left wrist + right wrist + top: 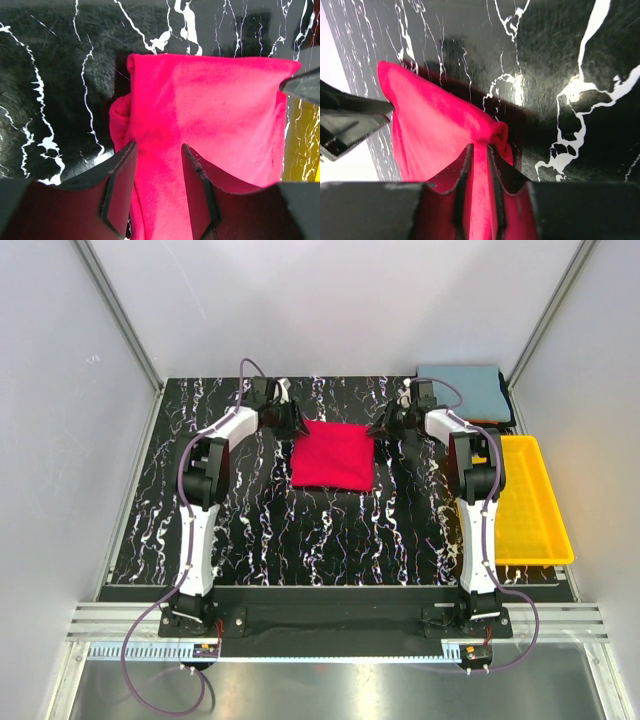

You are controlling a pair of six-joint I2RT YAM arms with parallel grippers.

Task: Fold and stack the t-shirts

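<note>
Holding the red t-shirt point(333, 455) by its far-right corner, we have both arms reaching in over the black marbled table point(300, 530).

We see the shirt folded into a rough square near the middle of the table, towards the far side, its far edge raised enough to cast a shadow on the marble. Our left gripper point(295, 425) is at the far-left corner, its jaws fairly wide apart over the cloth, not gripping it. Our right gripper point(383, 425) is at the far-right corner, its jaws nearly together and pinching a thin ridge of the red cloth. A grey-blue t-shirt point(460, 385) lies folded at the far right corner of the table, well apart from the red one, and just nearer than it a yellow tray point(560, 530) sits along the right edge.
</note>
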